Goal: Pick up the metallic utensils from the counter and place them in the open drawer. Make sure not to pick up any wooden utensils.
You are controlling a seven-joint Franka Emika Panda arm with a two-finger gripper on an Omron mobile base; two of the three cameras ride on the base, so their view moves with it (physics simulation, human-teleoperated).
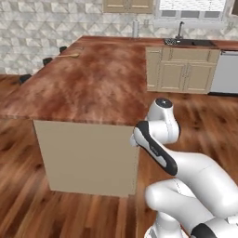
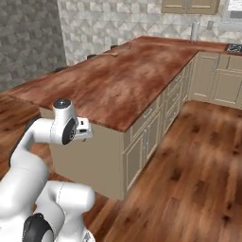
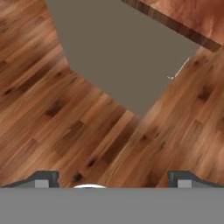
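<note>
Gripper (image 3: 113, 179) wide open w/ nothing btwn tips, aimed down at wood floor (image 3: 52, 113) beside beige end of counter (image 1: 83, 79).

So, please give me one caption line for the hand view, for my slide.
Open hand looks down at the wooden floor beside the beige end panel of the counter.

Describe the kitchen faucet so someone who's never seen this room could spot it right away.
Start at the long reddish-brown wood-grain island counter and look past its far right end to the beige cabinets along the back wall. On the worktop above them, under the window, a thin dark curved faucet rises over a dark sink. It is darker and slimmer than the pale upright object to its left.
</note>
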